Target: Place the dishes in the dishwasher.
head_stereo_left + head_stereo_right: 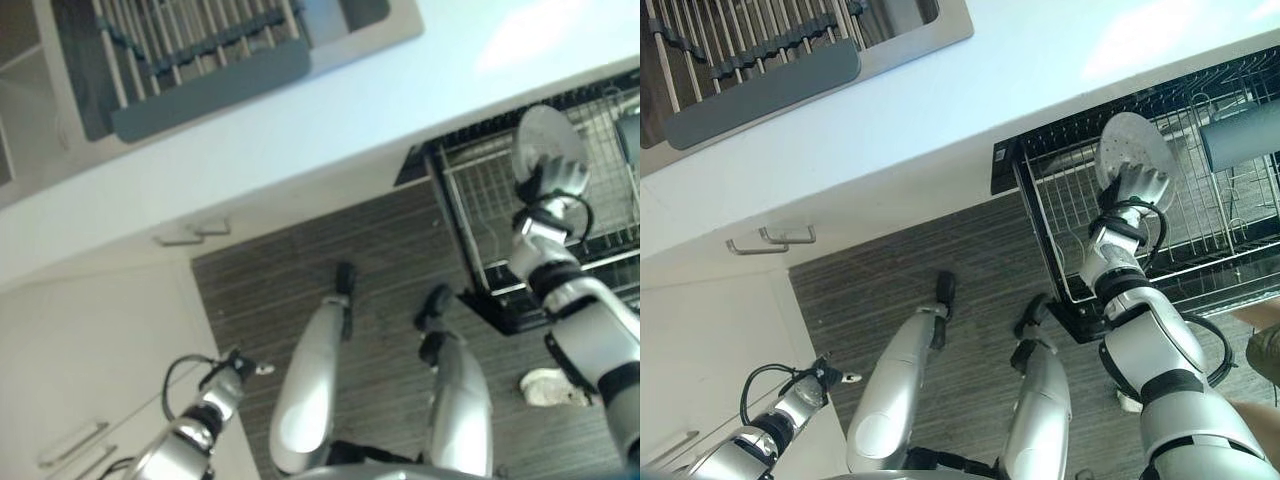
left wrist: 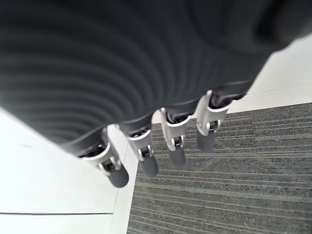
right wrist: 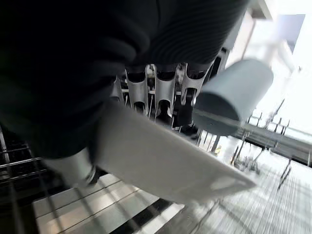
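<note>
From the head views, no writing can be read on anything. One pulled-out dishwasher rack point(image 1: 1160, 230) of black and silver wire juts from under the white counter point(image 1: 1040, 90). The right hand point(image 1: 1137, 187) is over the rack, its fingers curled round the lower edge of one grey plate point(image 1: 1130, 145), which stands nearly upright just above the wires. One grey cup point(image 1: 1240, 140) lies on its side in the rack, on the far side of the plate from the sink. Set into the counter, well apart from the rack, is one sink point(image 1: 200, 60) with a ribbed drying rack point(image 1: 190, 40) in it. Below the counter, two cabinet handles point(image 1: 770, 240) show beside the rack's open front. The left hand point(image 1: 232, 375) hangs low over the striped floor point(image 1: 940, 250), well apart from the rack.

In the left wrist view, the left hand point(image 2: 161, 141) has its fingers straight and relaxed, holding nothing, over the floor's edge.

In the right wrist view, the right hand point(image 3: 156, 92) clasps the plate point(image 3: 161, 161), fingers behind it, above the rack point(image 3: 73, 204). The cup point(image 3: 234, 102) lies just beyond the plate, inside the rack.
</note>
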